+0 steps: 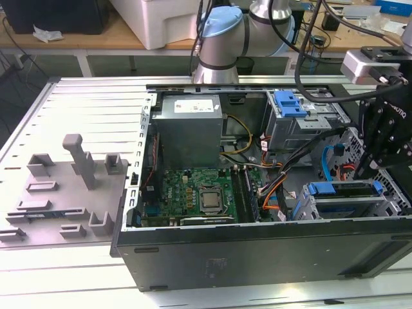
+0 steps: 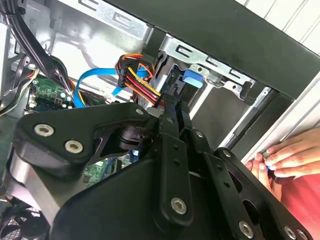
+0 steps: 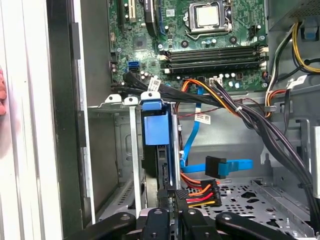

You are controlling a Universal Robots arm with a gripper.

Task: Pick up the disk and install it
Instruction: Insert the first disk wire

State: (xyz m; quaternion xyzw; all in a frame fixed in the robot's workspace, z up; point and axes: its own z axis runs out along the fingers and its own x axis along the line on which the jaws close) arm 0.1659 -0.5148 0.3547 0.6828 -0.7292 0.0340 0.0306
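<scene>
Claw (image 3: 172,210) sits low at the front corner of the open PC case (image 1: 257,257) on the table (image 1: 64,277). From my seat its fingers (image 2: 165,125) look pressed close, pinching the disk (image 3: 152,127) by its thin edge. The disk stands edge-on in the silver drive cage (image 3: 134,155), blue carrier up. In the exterior view it's on the right, w/ the blue rail (image 1: 341,189) along the cage top. A pwr plug w/ red, orange and yellow wires (image 3: 200,192) hangs just beside the claw. A person's hand (image 2: 282,155) rests outside the case wall.
</scene>
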